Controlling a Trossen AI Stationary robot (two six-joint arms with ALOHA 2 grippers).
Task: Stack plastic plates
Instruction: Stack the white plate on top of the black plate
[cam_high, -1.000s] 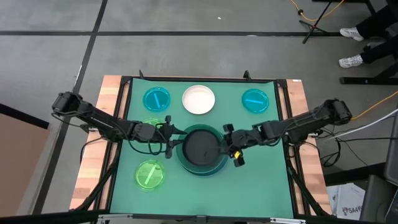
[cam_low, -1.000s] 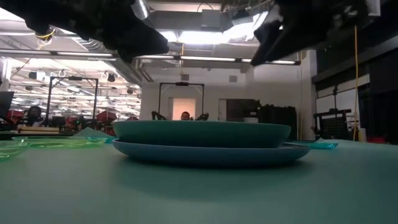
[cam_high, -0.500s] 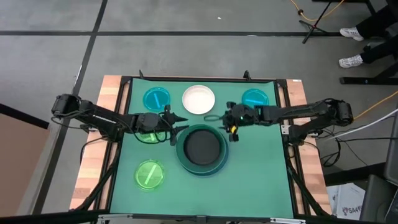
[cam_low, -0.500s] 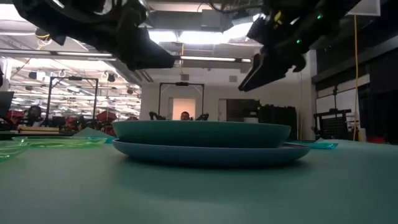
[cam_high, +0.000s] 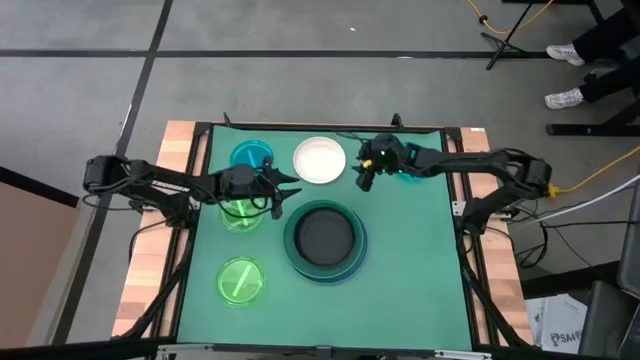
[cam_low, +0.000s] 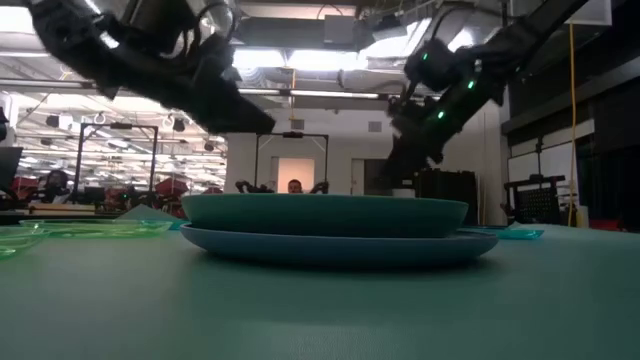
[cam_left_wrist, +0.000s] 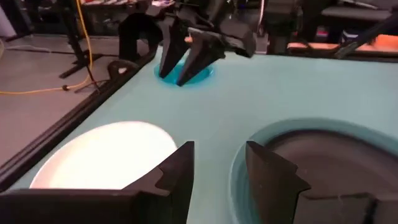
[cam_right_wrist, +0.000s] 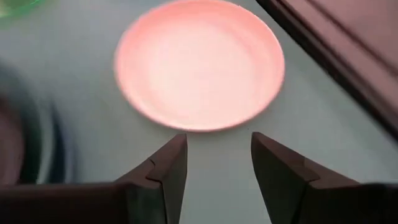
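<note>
A stack stands at the table's middle (cam_high: 325, 240): a blue plate at the bottom, a dark green one on it, a black one on top. The white plate (cam_high: 319, 160) lies flat near the far edge, between a cyan plate (cam_high: 251, 156) and a second cyan plate (cam_high: 410, 163) partly under the right arm. One lime-green plate (cam_high: 241, 281) lies near left, another (cam_high: 240, 212) under the left arm. My left gripper (cam_left_wrist: 217, 168) hovers open between the white plate and the stack. My right gripper (cam_right_wrist: 214, 155) hovers open just right of the white plate (cam_right_wrist: 199, 62).
A raised dark frame (cam_high: 205, 180) borders the green mat on the left, right and far sides. Bare mat lies near the front edge (cam_high: 330, 320). The two grippers face each other, only the left one near the gap between white plate and stack (cam_left_wrist: 193, 56).
Both grippers have drawn away from the sides of the stack toward the far edge, staying open. The right one has travelled farther and turned toward the white plate. The left one has moved to the stack's far-left side. The plates have stayed where they were.
</note>
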